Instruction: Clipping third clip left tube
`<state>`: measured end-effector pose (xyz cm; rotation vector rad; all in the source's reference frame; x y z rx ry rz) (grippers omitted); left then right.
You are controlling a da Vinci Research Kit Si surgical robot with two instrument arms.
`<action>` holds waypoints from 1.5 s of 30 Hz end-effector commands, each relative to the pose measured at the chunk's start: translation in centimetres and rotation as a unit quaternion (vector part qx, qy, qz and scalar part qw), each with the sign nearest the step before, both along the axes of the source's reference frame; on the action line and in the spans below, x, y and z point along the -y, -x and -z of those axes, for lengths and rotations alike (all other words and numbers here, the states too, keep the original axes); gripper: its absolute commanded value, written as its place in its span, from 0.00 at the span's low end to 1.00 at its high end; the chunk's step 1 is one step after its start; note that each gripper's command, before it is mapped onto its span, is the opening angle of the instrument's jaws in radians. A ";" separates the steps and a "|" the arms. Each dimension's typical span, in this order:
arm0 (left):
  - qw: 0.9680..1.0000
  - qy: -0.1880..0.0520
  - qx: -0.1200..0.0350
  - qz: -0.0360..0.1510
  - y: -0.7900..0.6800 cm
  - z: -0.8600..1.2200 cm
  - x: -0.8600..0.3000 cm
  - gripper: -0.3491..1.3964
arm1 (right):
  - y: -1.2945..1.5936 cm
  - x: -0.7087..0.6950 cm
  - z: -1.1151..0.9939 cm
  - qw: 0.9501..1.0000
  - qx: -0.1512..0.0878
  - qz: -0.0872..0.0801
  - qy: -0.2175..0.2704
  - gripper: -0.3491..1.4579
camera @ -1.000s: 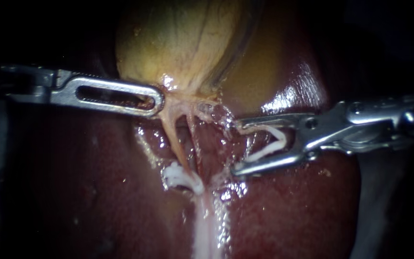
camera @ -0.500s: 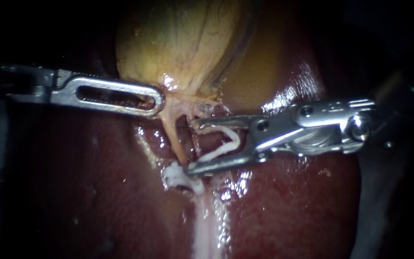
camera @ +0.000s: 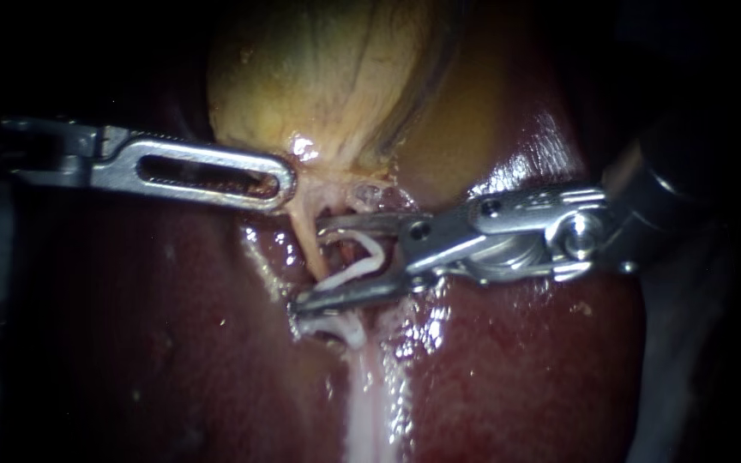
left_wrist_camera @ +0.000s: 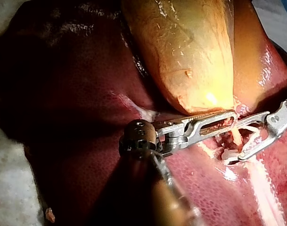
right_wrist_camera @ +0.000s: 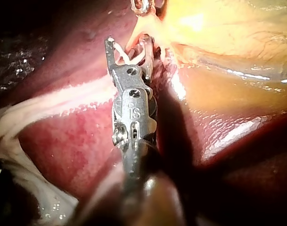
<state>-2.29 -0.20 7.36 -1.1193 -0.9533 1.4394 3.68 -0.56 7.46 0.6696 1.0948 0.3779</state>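
One white clip [camera: 329, 324] (maybe more, bunched) sits on the left tube [camera: 309, 244]; your right instrument's hand [camera: 309, 263], spread wide around that tube just beside it, grips a new clip [camera: 362, 261] not yet squeezed, while your left instrument's hand [camera: 280, 180] clamps the gallbladder [camera: 328, 77].

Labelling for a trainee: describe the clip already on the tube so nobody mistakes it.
From the neck of the yellow gallbladder a pale tube runs down over the liver. The seated clip is the white lump on it, below the lower jaw of the right instrument. Unlike the open clip held between those jaws, it is closed on the tube.
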 end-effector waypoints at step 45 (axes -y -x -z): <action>1.000 0.001 -0.001 0.001 0.02 0.01 0.00 0.00 | -0.15 -0.36 -0.04 0.980 -0.056 -0.089 -0.167 0.00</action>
